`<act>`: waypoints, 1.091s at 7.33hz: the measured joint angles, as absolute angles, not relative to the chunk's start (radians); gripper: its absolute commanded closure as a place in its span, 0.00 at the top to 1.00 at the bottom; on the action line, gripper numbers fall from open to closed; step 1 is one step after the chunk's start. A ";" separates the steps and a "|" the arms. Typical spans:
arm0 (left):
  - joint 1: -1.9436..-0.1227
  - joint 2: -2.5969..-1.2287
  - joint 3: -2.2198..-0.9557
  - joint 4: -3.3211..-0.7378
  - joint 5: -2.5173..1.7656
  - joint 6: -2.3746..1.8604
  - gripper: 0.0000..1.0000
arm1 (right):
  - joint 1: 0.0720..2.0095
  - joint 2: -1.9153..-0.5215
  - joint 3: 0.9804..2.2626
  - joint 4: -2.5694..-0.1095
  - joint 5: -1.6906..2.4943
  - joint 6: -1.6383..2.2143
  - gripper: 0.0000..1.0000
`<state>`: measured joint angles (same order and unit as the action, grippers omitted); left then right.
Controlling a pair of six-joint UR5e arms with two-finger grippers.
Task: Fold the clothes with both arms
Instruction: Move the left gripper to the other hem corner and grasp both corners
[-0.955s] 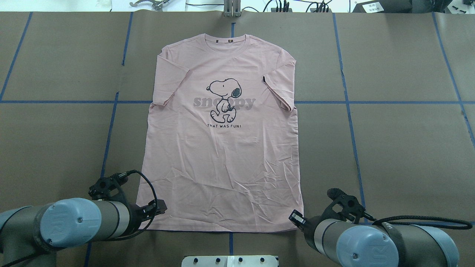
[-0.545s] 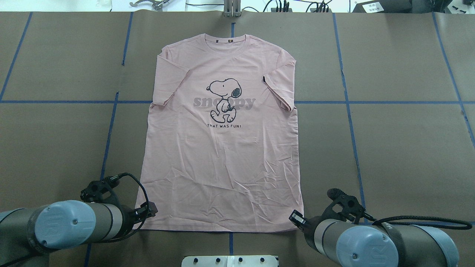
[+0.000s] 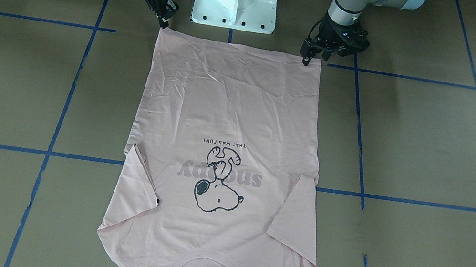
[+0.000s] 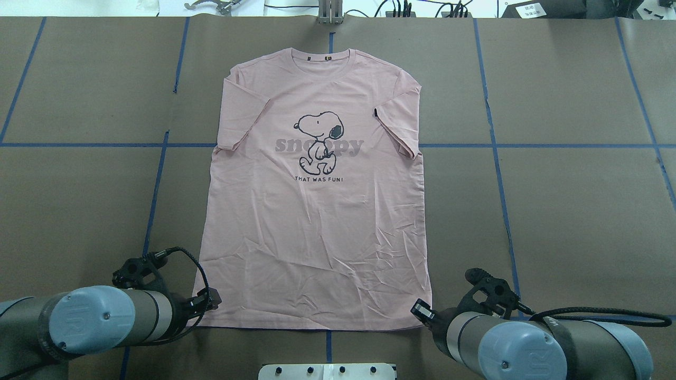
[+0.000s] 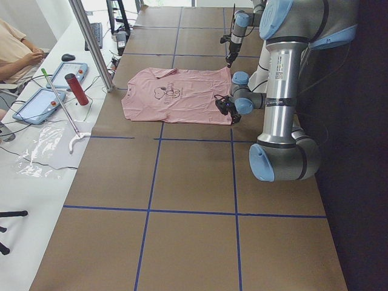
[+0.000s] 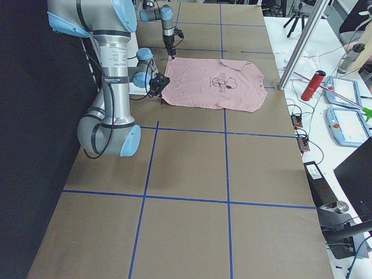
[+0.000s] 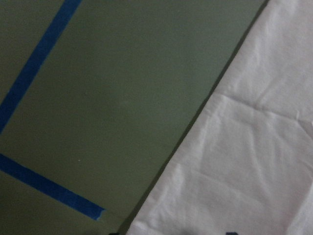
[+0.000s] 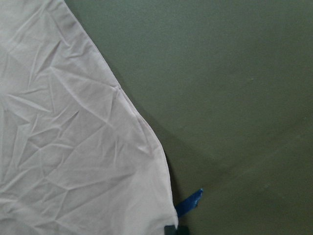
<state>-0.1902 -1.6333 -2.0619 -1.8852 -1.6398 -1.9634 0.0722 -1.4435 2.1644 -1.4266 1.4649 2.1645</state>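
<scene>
Plainly, the folding has barely begun. The T-shirt [image 4: 317,221] lies flat and print-up on the brown table [image 4: 554,211]. Taking the overhead view as a clock face centred on the shirt, its collar [image 4: 327,55] points to 12 o'clock and its hem [image 4: 317,324] lies at 6, nearest the robot. Both sleeves lie angled in close against the body, but no fold of the body itself shows: the whole length is spread out, with only light creasing over the lower half.

The left gripper [image 3: 313,58] is down at the 7 o'clock hem corner and the right gripper [image 3: 163,19] at the 5 o'clock corner, each tip right at the cloth edge. In the left wrist view two dark tips show apart at the bottom edge with the shirt corner between them, so that jaw looks spread and not yet closed on the fabric. The right wrist view shows only one dark tip beside the corner, and that jaw is shut together. Neither corner is lifted off the table.

As I judge it, the stage is lining up the left gripper for its grasp, with the right already shut on its corner. Pinching the 7 o'clock hem corner, carrying the hem toward 12 o'clock, and every later fold are all left to do.
</scene>
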 measured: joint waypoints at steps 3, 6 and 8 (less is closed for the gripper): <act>-0.190 -1.632 -2.054 -1.886 -1.641 -1.961 0.64 | 0.072 -1.444 2.164 -1.427 1.466 2.164 0.00; -0.190 -1.618 -2.054 -1.887 -1.661 -1.959 0.49 | 0.073 -1.444 2.164 -1.427 1.466 2.163 0.00; -0.189 -1.614 -2.056 -1.887 -1.667 -1.959 0.27 | 0.074 -1.444 2.164 -1.427 1.466 2.163 0.00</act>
